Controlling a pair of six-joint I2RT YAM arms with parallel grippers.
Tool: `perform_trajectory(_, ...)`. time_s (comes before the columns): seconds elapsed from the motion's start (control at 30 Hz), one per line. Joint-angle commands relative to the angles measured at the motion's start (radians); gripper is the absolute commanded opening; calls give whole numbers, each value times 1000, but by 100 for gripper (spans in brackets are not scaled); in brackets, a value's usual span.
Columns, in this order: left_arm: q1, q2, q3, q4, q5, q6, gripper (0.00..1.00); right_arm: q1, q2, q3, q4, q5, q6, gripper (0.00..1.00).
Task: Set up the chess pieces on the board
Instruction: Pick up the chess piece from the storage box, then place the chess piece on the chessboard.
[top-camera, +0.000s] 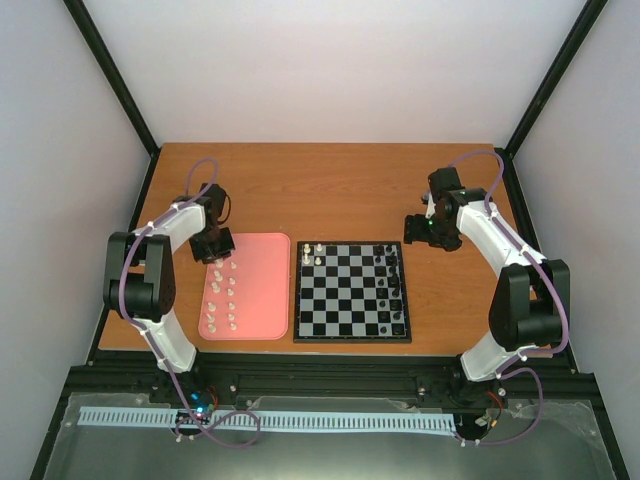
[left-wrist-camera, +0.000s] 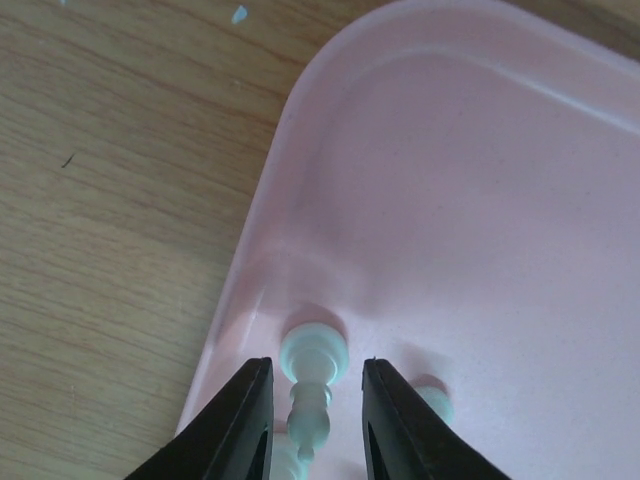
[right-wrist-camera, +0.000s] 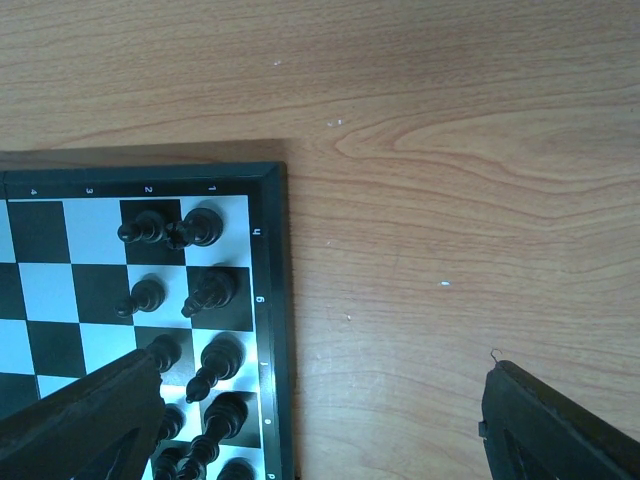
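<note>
The left tool (left-wrist-camera: 317, 372) hangs over the far-left corner of the pink tray (left-wrist-camera: 480, 200). Its jaws stand narrowly apart, one on each side of an upright white piece (left-wrist-camera: 312, 400), with a sliver of gap on both sides and nothing gripped yet. The piece's long axis runs straight up between the fingers. The board (top-camera: 352, 340) lies just right of the tray. The right tool (right-wrist-camera: 322, 372) gapes wide and empty over the bench (right-wrist-camera: 450, 150) beside the black pieces (right-wrist-camera: 205, 290).

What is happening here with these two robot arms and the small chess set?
The left gripper is low in the pink tray's far-left corner, its fingers either side of one white chess piece, not yet clamped on it. More white pieces wait in the tray; a few already stand on the chessboard's left side. The right gripper hangs open over the board's right edge, near the black pieces.
</note>
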Motion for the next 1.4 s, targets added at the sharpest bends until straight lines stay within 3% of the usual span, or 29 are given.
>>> perform_trajectory(0.0, 11, 1, -12, 16, 12, 10, 27, -5, -11, -5, -6, 13, 5, 100)
perform_trajectory(0.23, 10, 11, -5, 22, 15, 8, 15, -5, -11, -6, -6, 13, 3, 100)
perform_trajectory(0.33, 11, 9, 20, 10, -1, 16, 2, -5, -14, -11, -6, 15, 5, 100)
perform_trajectory(0.63, -8, -71, 172, -96, 0, 69, 1, -5, -12, -2, -7, 13, 5, 100)
perform_trajectory(0.83, -198, -127, 291, -184, 54, 75, 1, -5, 13, 21, -5, 16, 6, 100)
perform_trajectory(1.07, -456, -144, 253, -100, 167, 9, 1, -5, 25, 45, -4, 13, 9, 100)
perform_trajectory(1.37, -567, -53, 275, -63, 126, -46, 1, -5, 22, 36, -4, 13, 3, 100)
